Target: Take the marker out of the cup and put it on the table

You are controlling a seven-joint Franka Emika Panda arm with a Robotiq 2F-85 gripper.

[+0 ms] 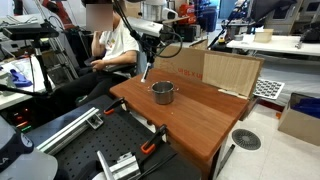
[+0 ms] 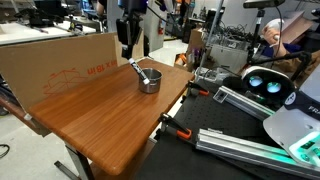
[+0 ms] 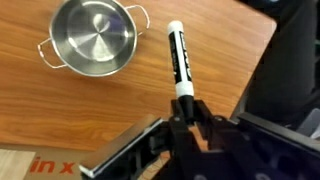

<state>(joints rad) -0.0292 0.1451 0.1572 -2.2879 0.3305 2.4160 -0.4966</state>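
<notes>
The gripper (image 3: pixel 186 110) pinches one end of the marker (image 3: pixel 179 58) between its fingers, near the cup (image 3: pixel 92 38) over the table (image 3: pixel 60 112); the cardboard panel (image 3: pixel 40 166) shows red letters "in x", and the marker's print is too blurred to read.

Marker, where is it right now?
In the wrist view the marker is held at one end in the gripper, outside the cup and just to its right, over the table.
</notes>
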